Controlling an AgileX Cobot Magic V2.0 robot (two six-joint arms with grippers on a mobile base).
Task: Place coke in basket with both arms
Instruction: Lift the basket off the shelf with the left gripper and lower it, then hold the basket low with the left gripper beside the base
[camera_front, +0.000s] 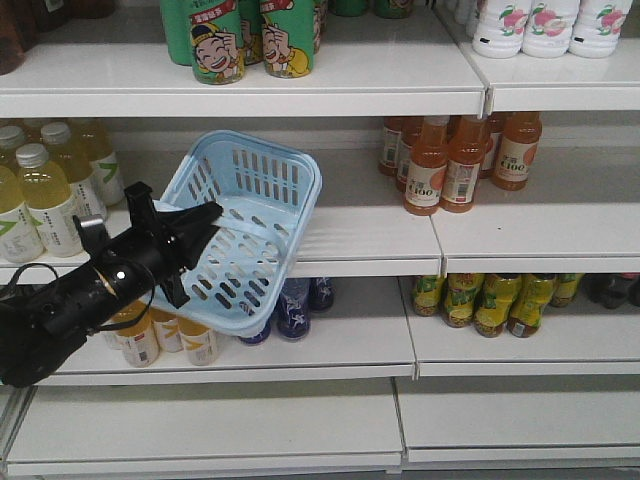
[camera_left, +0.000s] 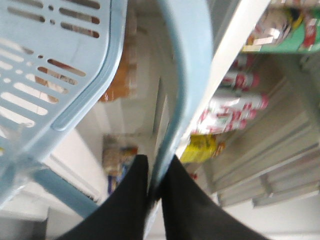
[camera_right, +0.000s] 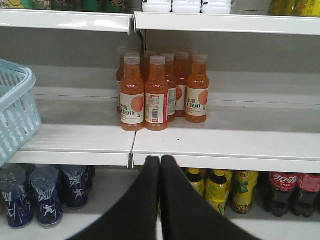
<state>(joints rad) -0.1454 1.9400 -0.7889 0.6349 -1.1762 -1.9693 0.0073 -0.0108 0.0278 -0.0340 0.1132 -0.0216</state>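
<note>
The light blue basket (camera_front: 262, 172) hangs tilted in front of the middle shelf, its open side facing out. My left gripper (camera_front: 207, 224) is shut on the basket's flat handle (camera_left: 184, 75), which runs up between the two black fingers (camera_left: 131, 200) in the left wrist view (camera_left: 156, 167). The basket's slotted side (camera_left: 45, 75) fills that view's upper left. My right gripper (camera_right: 160, 160) is shut with nothing in it, facing the shelf edge below the orange bottles; the basket's corner (camera_right: 15, 110) shows at its left. The coke is at the right wrist view's lower right.
Orange juice bottles (camera_right: 150, 92) stand on the middle shelf (camera_front: 520, 225). Below are dark blue bottles (camera_right: 45, 197), yellow-green bottles (camera_right: 220, 190) and dark cola bottles with red labels (camera_right: 285, 192). Pale yellow drinks (camera_front: 45, 195) stand left, green cans (camera_front: 250, 40) on top.
</note>
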